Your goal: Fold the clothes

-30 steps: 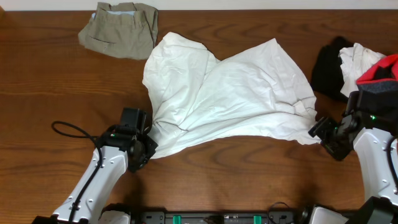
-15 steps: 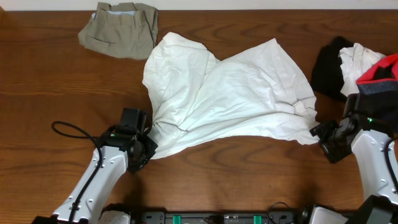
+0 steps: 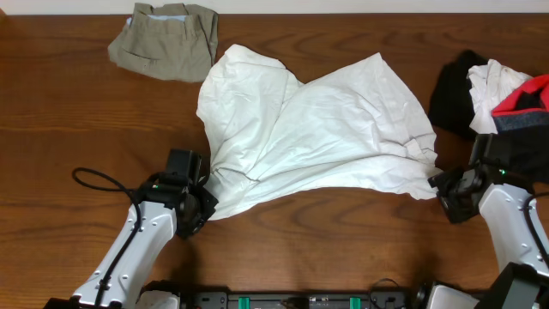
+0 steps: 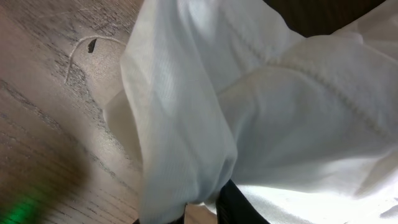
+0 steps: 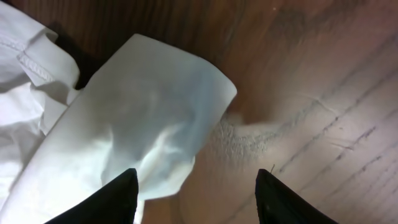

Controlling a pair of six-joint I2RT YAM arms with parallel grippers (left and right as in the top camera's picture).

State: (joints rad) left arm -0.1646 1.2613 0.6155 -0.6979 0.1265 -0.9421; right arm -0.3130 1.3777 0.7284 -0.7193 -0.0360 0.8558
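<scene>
Dark brown wood-grain surface [image 3: 51,129], finely scratched in the close views, carrying: one large white top [image 3: 317,129], crumpled soft fabric with stitched hems, spread across the middle; one khaki piece [image 3: 165,39], loosely bundled at the far left edge; and one heap at the right edge of black piece [image 3: 450,99], white piece [image 3: 493,86] and red piece [image 3: 527,94], just beside the right arm. Left pincer [image 3: 202,202], nearly closed, clamps the top's near left corner in a bunch, with a black cable [image 3: 90,178] looping beside its arm. Right pincer [image 5: 196,180], fingers well apart, stands at the top's near right corner, whose flap lies between them ungripped.
</scene>
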